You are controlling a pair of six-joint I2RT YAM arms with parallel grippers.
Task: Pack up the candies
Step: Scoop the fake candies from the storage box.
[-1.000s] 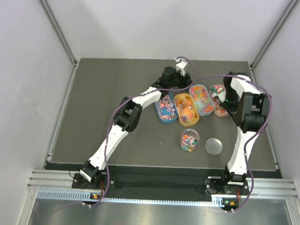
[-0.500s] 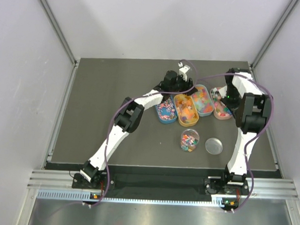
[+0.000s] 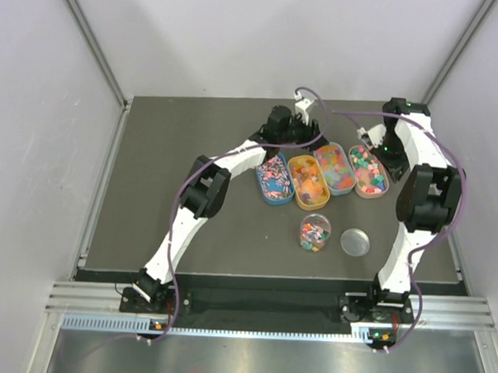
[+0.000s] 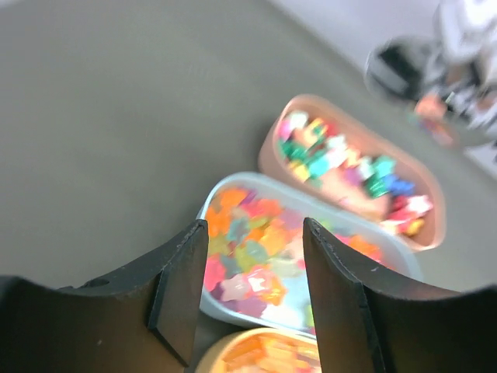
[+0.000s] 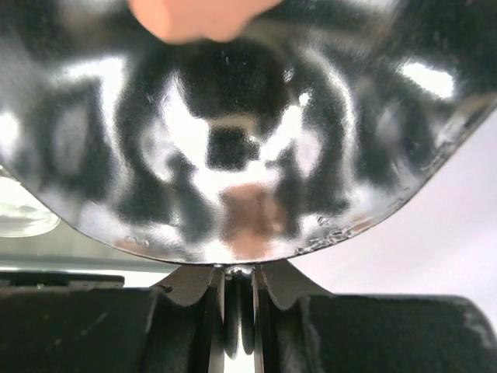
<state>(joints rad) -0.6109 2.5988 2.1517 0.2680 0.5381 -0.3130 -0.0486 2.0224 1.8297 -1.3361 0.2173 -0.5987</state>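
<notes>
- The right pincer (image 3: 376,147), clamped narrow on the handle of the metal scoop (image 5: 233,140), has swung off the pink tray (image 4: 269,151) toward the far edge of the desk (image 3: 193,151). That whole tray shows now; a second ago the arm covered it.
- Can't tell if the scoop is loaded.
- The left pincer (image 4: 252,256) has backed off too. It's hanging half-open and empty above the trays.
- The candies (image 3: 367,167) sit mostly in the four trays, with some in the open jar (image 3: 315,232), its lid (image 3: 356,241) beside it.
- Guessing a jar dump comes next.

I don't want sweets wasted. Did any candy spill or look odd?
No, nothing looks spilled: the candies sit inside the oval trays and the clear jar. Its lid lies off, beside it.
</notes>
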